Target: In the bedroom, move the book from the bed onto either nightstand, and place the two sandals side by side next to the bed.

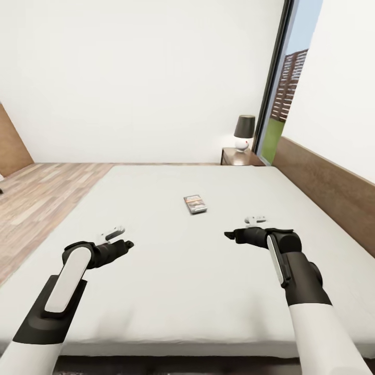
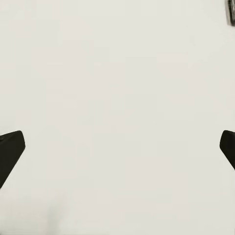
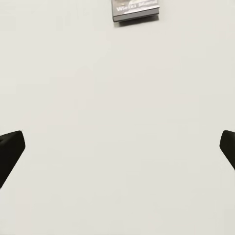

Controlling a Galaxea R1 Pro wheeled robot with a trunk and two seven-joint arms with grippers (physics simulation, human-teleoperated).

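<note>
The book (image 1: 195, 204) lies flat on the bed (image 1: 172, 271), ahead of both grippers and between them. The left gripper (image 1: 123, 240) and right gripper (image 1: 233, 235) hover above the mattress, fingers (image 3: 11, 149) spread wide and empty.

Two white-sleeved arms (image 1: 317, 333) end in black wrists with white strips and black jaws.

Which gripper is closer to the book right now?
Right. The right gripper hovers over the bed just short of the book; the left gripper is farther off to the book's left. Both are open.
</note>
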